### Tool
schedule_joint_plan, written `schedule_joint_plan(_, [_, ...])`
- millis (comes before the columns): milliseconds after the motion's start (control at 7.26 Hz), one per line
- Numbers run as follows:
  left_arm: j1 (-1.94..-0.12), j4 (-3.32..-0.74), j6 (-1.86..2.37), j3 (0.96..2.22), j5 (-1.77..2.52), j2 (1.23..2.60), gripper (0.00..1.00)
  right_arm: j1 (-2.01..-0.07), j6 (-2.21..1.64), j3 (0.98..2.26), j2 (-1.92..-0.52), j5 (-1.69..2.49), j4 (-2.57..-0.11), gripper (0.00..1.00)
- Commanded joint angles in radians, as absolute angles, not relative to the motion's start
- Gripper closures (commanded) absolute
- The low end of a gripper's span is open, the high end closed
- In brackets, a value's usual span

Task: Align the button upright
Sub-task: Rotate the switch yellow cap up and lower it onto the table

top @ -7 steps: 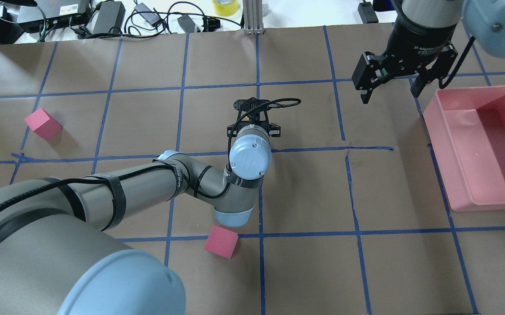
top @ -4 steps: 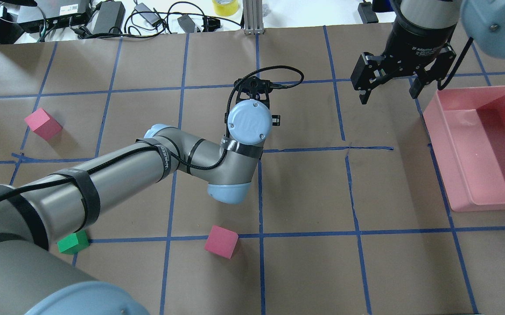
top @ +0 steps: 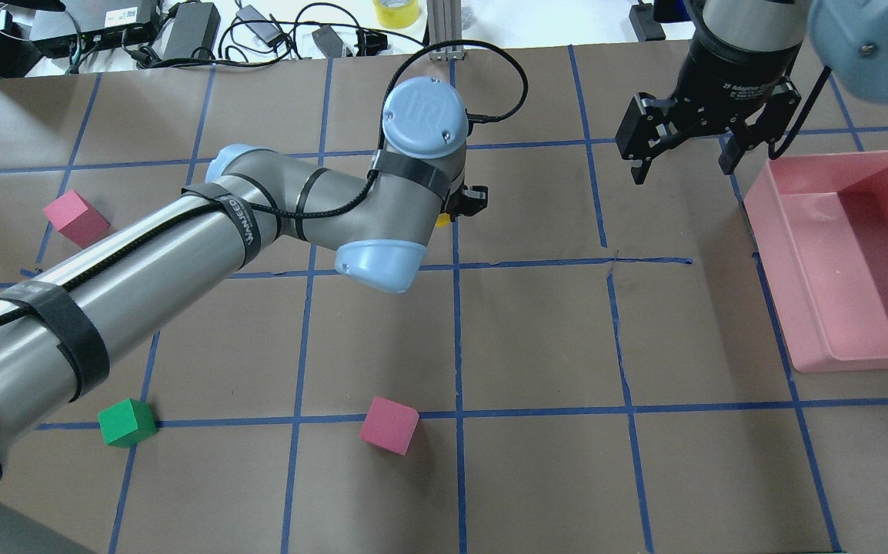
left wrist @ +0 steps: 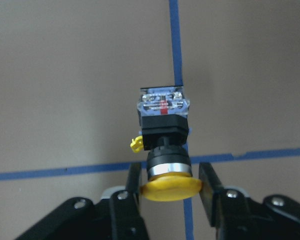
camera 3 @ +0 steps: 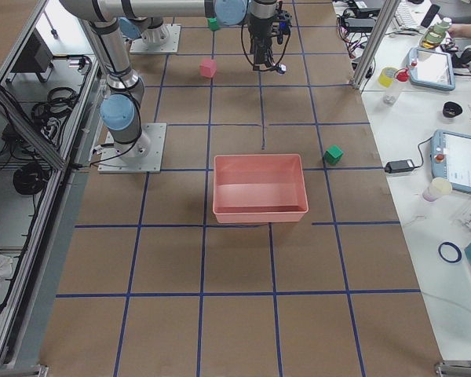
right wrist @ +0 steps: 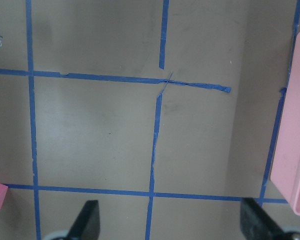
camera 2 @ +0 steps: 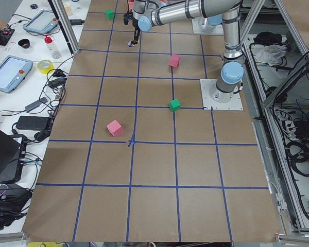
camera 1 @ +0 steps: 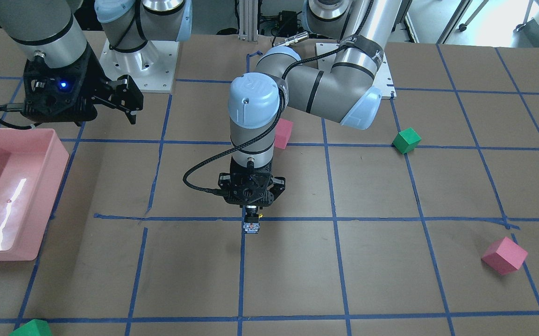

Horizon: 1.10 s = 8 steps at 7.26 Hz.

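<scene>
Since the button (left wrist: 163, 120) is small, light and rigid, weight is no worry, but its smooth round yellow cap (left wrist: 170, 191) could pivot or slip between flat fingers (left wrist: 207, 182); I judge the square black body (left wrist: 162, 132) the surer place to grip. The left gripper (left wrist: 170, 170) is clamped on that cap, the button hanging with its metal block (left wrist: 162, 104) downward over a blue tape line (left wrist: 174, 40); it is clear of the table (left wrist: 65, 75). The right gripper (top: 682, 165) hangs spread wide beside the pink tray (top: 779, 285). Against a second ago, the left arm (top: 182, 246) has swung farther from the robot's base, uncovering a green cube (top: 127, 422); the right gripper has hardly moved.
</scene>
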<state>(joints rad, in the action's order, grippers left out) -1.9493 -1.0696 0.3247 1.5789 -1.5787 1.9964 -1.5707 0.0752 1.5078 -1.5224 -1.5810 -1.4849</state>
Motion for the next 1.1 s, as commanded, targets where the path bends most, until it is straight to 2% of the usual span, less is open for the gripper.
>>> schedule_joint_plan(0, [-1.916,-1.32,0.435,1.485,-1.398,2.017,1.0,-1.572,0.075,1.511,-1.525,-1.58,-1.485,0.0])
schedule_joint_plan(551, [-1.861,-1.353,0.907,1.462,-1.244,2.097,1.0,-1.572,0.074,1.511,-1.525,-1.58,-1.485,0.0])
schedule_joint_plan(964, [-1.791,-1.351,0.912,1.462,-1.137,2.141,1.0,-1.572,0.074,1.511,-1.523,-1.582,-1.486,0.0])
